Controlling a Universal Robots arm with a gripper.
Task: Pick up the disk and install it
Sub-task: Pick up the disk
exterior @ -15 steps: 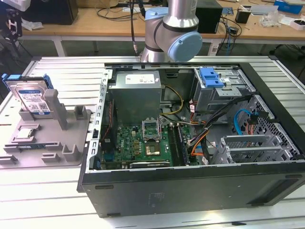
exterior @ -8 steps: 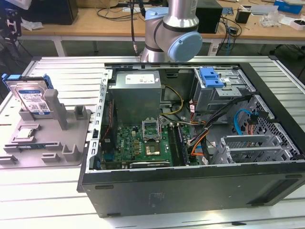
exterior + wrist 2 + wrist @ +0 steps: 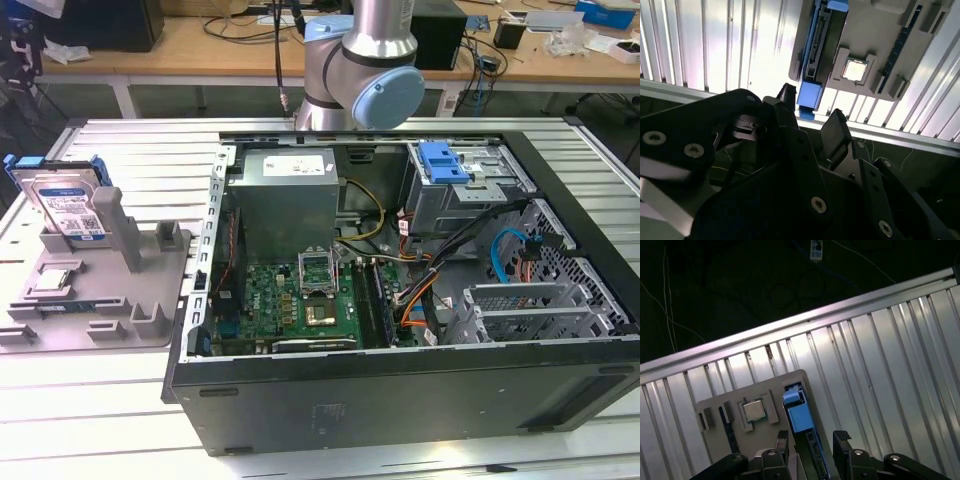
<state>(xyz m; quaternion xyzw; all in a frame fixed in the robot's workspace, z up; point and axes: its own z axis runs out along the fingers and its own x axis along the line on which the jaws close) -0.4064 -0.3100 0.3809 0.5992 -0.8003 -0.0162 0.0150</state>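
Presently hangs well above the ribbed metal tabletop [image 3: 120,150], with the claw [image 3: 811,442] part open and holding nothing. Touches no thing with the 2 black fingers [image 3: 836,131]. Lines up, in both wrist views, the gap of the claw with the disk [image 3: 70,205], well apart from it.

Finds the disk at the exterior view's left, standing on its edge and leaning a little back in a slot of the grey holder [image 3: 100,300], label with blue band turned to the camera, blue rails along its sides. Shows near the disk, on the same holder, a small square chip [image 3: 754,411] lying flat in its own recess.

Places the holder just beside the open computer case [image 3: 400,400], lying on its side on the tabletop. Reveals inside the case a grey power-supply box [image 3: 285,195], a green board [image 3: 300,300] next to it, and a bright blue latch [image 3: 443,162] on the drive cage toward the exterior view's right. Leaves the disk not yet picked up, well apart from that cage.
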